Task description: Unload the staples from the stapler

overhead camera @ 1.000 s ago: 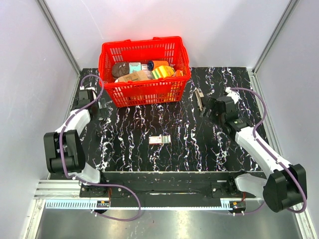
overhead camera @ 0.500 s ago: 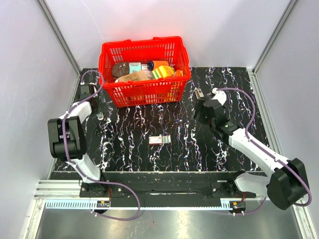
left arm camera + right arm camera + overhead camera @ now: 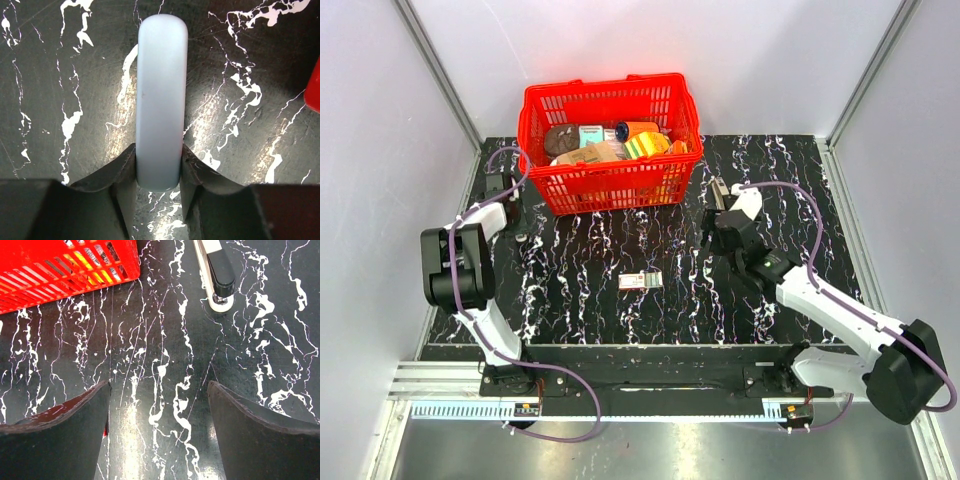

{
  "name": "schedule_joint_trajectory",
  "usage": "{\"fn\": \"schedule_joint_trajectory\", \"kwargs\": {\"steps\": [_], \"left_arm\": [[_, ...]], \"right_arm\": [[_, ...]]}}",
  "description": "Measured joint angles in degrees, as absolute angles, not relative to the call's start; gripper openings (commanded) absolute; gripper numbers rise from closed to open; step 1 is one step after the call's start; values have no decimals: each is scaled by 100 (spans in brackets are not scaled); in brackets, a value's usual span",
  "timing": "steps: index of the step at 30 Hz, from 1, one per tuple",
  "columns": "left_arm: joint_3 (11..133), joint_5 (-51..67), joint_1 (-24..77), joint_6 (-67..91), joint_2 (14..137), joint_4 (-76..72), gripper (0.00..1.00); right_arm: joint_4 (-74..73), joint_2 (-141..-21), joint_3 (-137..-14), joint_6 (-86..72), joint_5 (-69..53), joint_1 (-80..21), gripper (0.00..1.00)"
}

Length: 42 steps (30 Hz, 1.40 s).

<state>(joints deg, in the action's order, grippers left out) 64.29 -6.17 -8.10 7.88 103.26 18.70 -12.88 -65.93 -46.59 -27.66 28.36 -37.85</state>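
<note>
- Pinching a smooth grey bar in my left gripper [image 3: 159, 162]: the jaws are gripping only the bar's near end, and most of its length is sticking out beyond them. This is happening over the black marbled table [image 3: 580, 300], at the far left, just left of the red basket [image 3: 610, 190].
- My right gripper [image 3: 159, 387] is hanging spread and empty over bare table, with the stapler [image 3: 216, 271] lying flat just beyond it, right of the basket.
- I am judging this grip risky. I am holding a smooth bar by one end, so a hard squeeze or a knock could be levering it out of the jaws.
- I cannot tell whether the bar is resting on the table or hanging just above it. If it is touching, dragging it could be scraping it loose.
- Room is running tight on the left, where the basket corner and the table's left edge are both close. Open table is lying nearer, toward the small printed box [image 3: 640, 281], well apart from both grippers.
</note>
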Motion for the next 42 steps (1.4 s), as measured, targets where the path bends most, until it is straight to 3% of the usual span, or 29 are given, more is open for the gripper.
{"fn": "schedule_joint_trajectory", "kwargs": {"steps": [6, 10, 18, 26, 32, 39, 42], "left_arm": [[6394, -554, -821, 775, 10309, 1855, 17], [6064, -375, -825, 692, 9994, 1879, 0], [4890, 78, -578, 104, 8442, 2473, 0], [4182, -373, 958, -604, 7116, 2580, 0], [4165, -613, 1968, -711, 7148, 2550, 0], [4399, -458, 2202, -259, 7990, 2637, 0], [4480, -386, 2226, 40, 8090, 2683, 5]], "right_arm": [[-1278, -6447, -4598, -2716, 2989, -4029, 81], [-1297, -6414, -4591, -2685, 3094, -4195, 80], [-1468, -6228, -4589, -2683, 3157, -4322, 79], [-1802, -6049, -4497, -2821, 3242, -4351, 78], [-2141, -6049, -4497, -2956, 3299, -4362, 77], [-2434, -6189, -4497, -3076, 3358, -4362, 77], [-2539, -6233, -4499, -3107, 3358, -4362, 77]]}}
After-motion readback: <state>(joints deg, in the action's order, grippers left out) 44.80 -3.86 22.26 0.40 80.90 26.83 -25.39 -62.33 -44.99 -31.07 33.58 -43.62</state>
